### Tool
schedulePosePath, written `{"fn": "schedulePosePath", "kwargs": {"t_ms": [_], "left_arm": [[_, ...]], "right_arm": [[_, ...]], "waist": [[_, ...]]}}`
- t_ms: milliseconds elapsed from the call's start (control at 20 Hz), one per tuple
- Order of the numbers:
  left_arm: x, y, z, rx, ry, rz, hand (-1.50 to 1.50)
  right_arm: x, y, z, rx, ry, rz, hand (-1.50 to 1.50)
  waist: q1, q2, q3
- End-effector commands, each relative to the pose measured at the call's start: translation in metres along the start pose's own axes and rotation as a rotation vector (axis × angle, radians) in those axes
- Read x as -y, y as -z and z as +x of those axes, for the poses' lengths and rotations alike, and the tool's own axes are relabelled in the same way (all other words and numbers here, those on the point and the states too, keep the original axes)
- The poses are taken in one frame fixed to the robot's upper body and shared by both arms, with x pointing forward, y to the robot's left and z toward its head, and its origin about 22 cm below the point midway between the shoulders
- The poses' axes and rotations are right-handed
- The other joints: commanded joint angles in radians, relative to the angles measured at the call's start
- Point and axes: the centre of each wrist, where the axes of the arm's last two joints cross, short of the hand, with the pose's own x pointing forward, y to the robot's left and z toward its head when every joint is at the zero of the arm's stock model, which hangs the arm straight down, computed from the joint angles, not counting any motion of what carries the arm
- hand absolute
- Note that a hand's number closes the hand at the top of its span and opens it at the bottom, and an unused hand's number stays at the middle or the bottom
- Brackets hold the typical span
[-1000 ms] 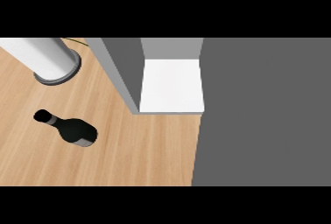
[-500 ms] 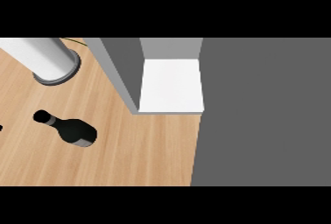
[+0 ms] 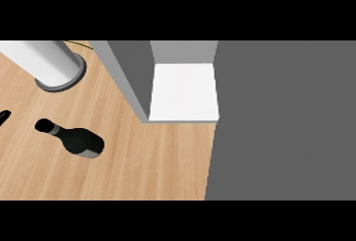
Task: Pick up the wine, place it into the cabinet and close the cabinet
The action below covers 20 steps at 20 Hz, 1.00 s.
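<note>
Your wine bottle (image 3: 73, 138) is on the bench (image 3: 139, 164) at about 8 o'clock in the head view, seen from above. Its neck points toward 10 o'clock and its base toward 4. A dark sliver at the left edge, at 9 o'clock just beyond the cap, may be the left hand (image 3: 4, 117). You cannot tell whether it is open or holds anything. The right hand is out of view. The open cabinet (image 3: 184, 92) lies toward 2 o'clock from the bottle, so the left side looks nearer.
</note>
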Motion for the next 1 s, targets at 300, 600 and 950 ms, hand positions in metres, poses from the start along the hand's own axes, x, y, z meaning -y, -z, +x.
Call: {"fn": "schedulePosePath", "kwargs": {"t_ms": [300,600,950], "left_arm": [[-0.041,0.01,-0.041,-0.06,0.048,0.065,-1.5],[-0.064,0.013,-0.081,-0.139,0.073,0.07,-1.5],[-0.074,0.014,-0.121,-0.21,0.075,0.053,-1.5]], "right_arm": [[-0.008,-0.011,0.02,0.024,0.034,0.015,-1.5],[0.0,-0.009,0.012,0.031,0.035,0.012,-1.5],[-0.007,-0.003,0.027,0.036,0.05,0.021,-1.5]], "waist": [[0.0,0.0,0.0],[-0.006,0.002,0.0],[-0.002,0.001,-0.001]]}}
